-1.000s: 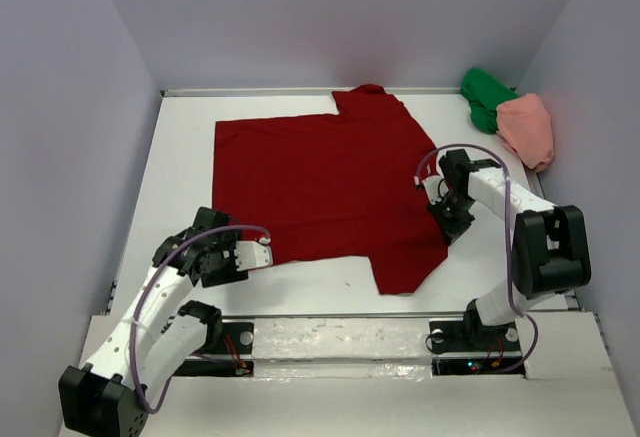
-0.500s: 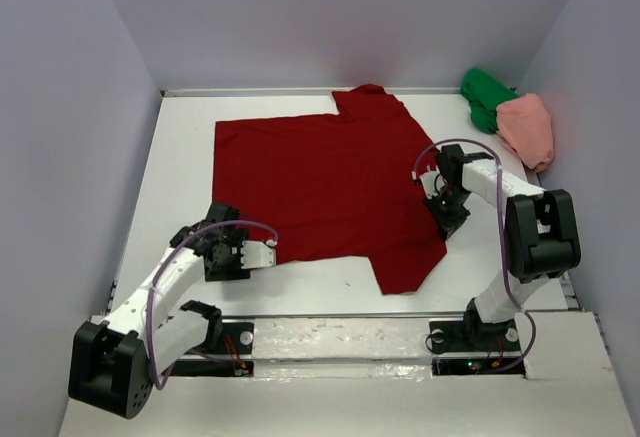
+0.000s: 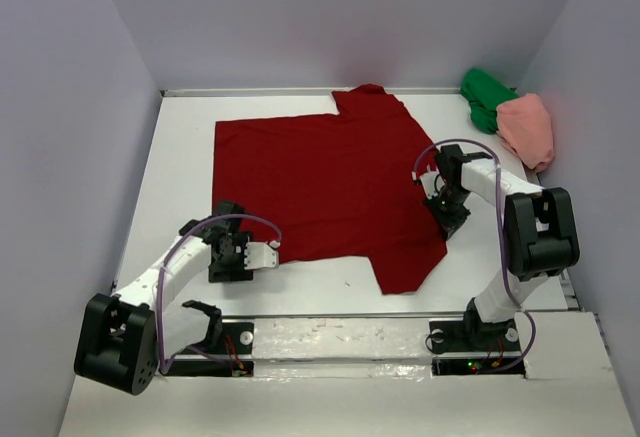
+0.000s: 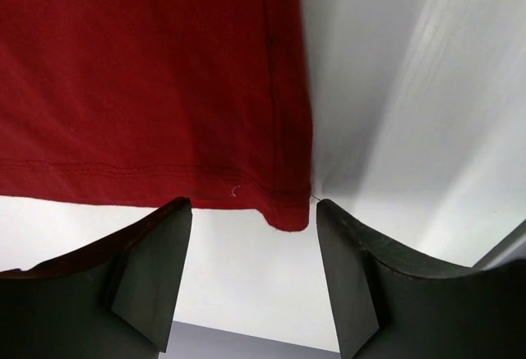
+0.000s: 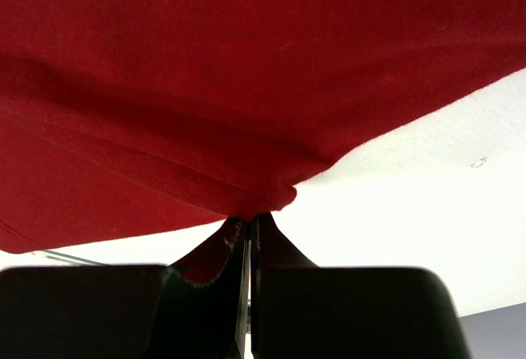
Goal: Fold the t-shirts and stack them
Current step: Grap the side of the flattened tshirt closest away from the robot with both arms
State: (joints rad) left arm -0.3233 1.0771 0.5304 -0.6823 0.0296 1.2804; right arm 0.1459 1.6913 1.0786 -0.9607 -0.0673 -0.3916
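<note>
A dark red t-shirt (image 3: 320, 187) lies spread flat on the white table, one of the t-shirts. My left gripper (image 3: 230, 227) hangs open at its near left corner. In the left wrist view that hem corner (image 4: 288, 215) sits just beyond my open left gripper (image 4: 251, 211), nearer the right finger, with nothing between the jaws. My right gripper (image 3: 447, 219) is shut on the shirt's right edge. The right wrist view shows red cloth (image 5: 246, 71) pinched and pulled into a peak at the closed right gripper (image 5: 249, 221). A green t-shirt (image 3: 485, 97) and a salmon pink one (image 3: 527, 129) lie bunched at the back right.
Pale purple walls (image 3: 70, 157) close the table in on the left, back and right. A bare strip of white table (image 3: 320, 292) runs between the shirt's near hem and the arm bases.
My left gripper has moved down at the shirt's near left corner. The right gripper has stayed shut on the shirt's edge.
</note>
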